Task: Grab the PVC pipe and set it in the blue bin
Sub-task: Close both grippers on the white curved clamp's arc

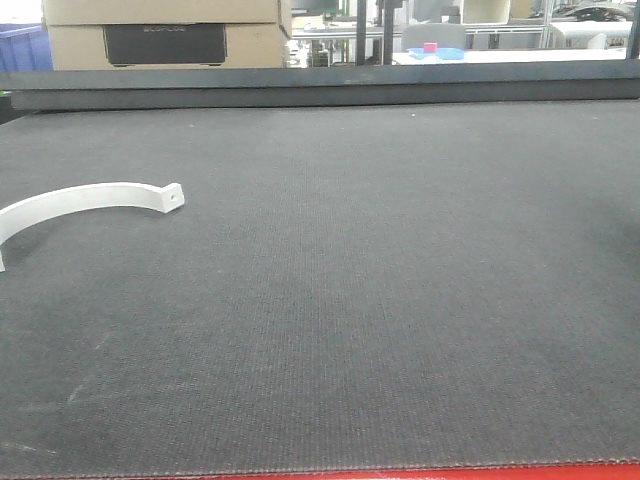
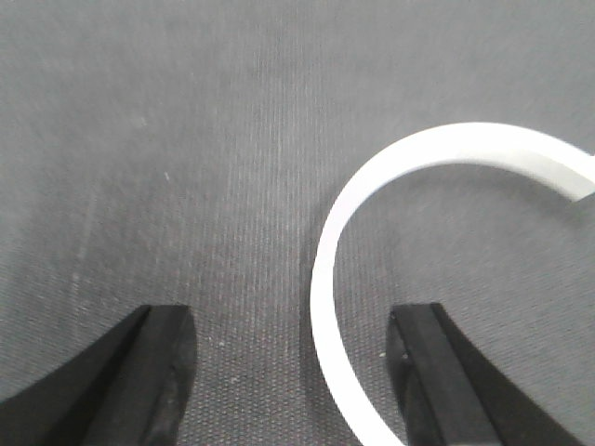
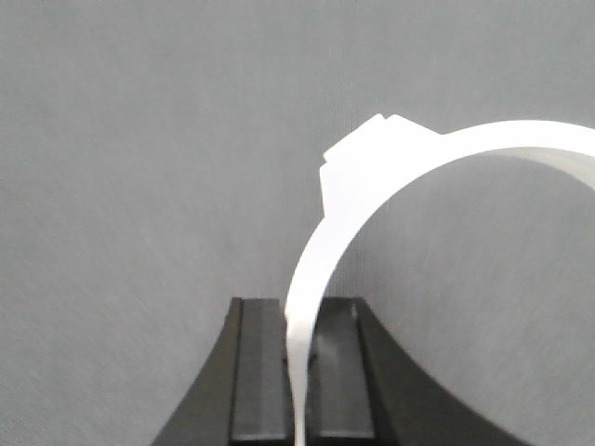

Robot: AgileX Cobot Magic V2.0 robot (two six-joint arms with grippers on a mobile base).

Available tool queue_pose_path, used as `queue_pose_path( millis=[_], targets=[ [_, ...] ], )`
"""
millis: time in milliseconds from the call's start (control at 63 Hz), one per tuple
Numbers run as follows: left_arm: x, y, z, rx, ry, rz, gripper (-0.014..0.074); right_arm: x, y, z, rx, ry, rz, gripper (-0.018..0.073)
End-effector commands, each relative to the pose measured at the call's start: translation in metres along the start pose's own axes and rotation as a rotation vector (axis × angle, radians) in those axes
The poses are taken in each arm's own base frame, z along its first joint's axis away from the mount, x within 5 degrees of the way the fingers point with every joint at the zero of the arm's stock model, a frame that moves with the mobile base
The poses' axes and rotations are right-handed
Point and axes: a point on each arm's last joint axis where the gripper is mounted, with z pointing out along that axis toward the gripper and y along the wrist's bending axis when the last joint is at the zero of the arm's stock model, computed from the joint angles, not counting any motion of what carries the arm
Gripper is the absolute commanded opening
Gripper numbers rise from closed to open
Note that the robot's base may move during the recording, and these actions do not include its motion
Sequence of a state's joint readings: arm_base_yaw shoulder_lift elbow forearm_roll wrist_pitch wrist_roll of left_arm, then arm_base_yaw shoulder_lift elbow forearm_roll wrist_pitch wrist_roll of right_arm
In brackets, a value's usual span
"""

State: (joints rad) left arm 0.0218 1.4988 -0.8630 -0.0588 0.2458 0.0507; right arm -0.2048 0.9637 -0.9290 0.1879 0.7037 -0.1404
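Dark woven tabletop [image 1: 400, 300]. One PVC pipe [image 1: 90, 195] lies near its left edge, between my spread left jaws. My right jaws pinch a second pipe [image 3: 321, 242] edge-on; it could pivot and drop.

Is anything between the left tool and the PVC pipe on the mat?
Nothing visible. In the left wrist view the PVC pipe lies on bare mat, its arc running between the fingers of the open left tool. The right tool is shut on a white arc too.
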Motion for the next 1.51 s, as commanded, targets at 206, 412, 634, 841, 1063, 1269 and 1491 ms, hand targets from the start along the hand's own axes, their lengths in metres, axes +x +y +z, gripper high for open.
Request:
queue_pose_path(
  millis=[206,412,634,841,1063,1269,1491],
  targets=[
    [0.002,-0.001,0.017,0.0,0.003,-0.002,0.0356,0.002,0.009,-0.075,-0.002,-0.273,-0.028,-0.0168],
    [-0.002,-0.001,0.017,-0.002,-0.039,-0.002,0.0356,0.006,0.011,-0.085,-0.004,-0.293,-0.033,-0.0168],
    [-0.003,-0.006,0.017,0.011,-0.053,-0.002,0.0356,0.009,0.012,-0.084,-0.024,-0.25,-0.022,-0.0168],
    [0.003,-0.019,0.031,0.037,-0.024,0.025,0.0356,0.011,0.014,-0.084,-0.049,-0.236,-0.003,-0.0168],
    [0.009,-0.021,0.044,0.039,-0.001,0.03,0.0356,0.012,0.014,-0.083,-0.052,-0.217,-0.004,-0.0168],
    [0.013,-0.021,0.055,0.037,0.001,0.03,0.0356,0.012,0.014,-0.083,-0.052,-0.217,-0.004,-0.0168],
    [0.019,-0.021,0.064,0.035,0.023,0.03,0.0354,0.012,0.014,-0.084,-0.05,-0.226,-0.003,-0.0168]
  ],
)
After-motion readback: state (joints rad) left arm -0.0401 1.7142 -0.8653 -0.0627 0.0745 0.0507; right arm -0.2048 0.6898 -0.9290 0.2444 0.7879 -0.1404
